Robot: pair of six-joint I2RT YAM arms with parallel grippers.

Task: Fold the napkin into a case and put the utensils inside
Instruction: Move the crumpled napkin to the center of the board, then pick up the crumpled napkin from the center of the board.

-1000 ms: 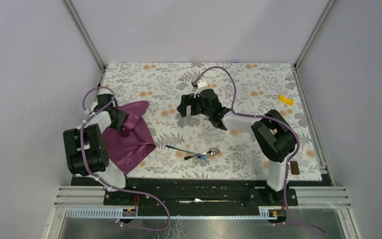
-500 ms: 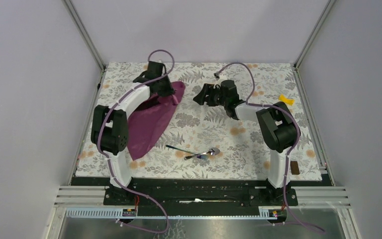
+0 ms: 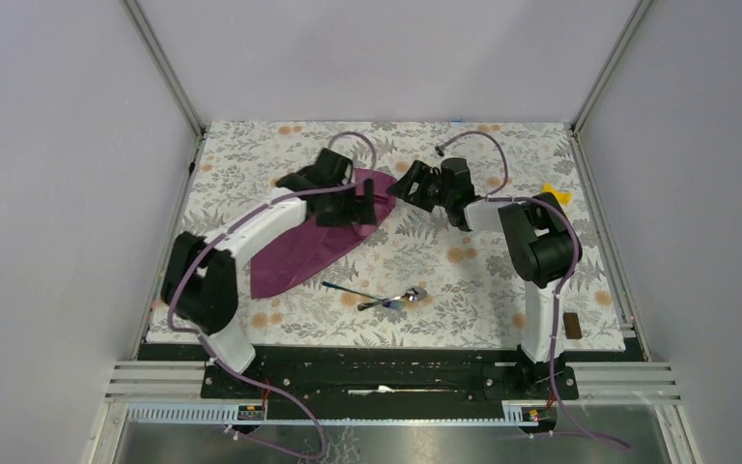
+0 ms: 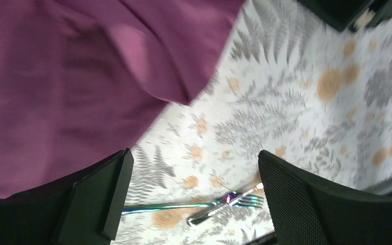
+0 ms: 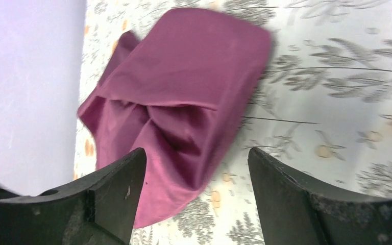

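The dark purple napkin (image 3: 295, 249) lies in loose folds on the floral tablecloth, running from the near left up to the back middle. No case is in view. My left gripper (image 3: 359, 210) hovers open over the napkin's far end, with nothing between its fingers (image 4: 98, 200). In the left wrist view the napkin (image 4: 66, 81) fills the upper left. The right gripper (image 3: 399, 187) is open and empty just right of that end, facing the napkin (image 5: 184, 97). The utensils lie crossed near the front middle: a bluish-iridescent fork (image 3: 346, 288) and a silver spoon (image 3: 408, 295).
A small yellow piece (image 3: 556, 194) lies at the back right. A small brown block (image 3: 571, 326) sits at the front right edge. Grey walls and metal posts enclose the table on three sides.
The left arm swept the napkin from the left edge toward the back middle, then opened its jaws and let it go. The right gripper shifted back and to the right.
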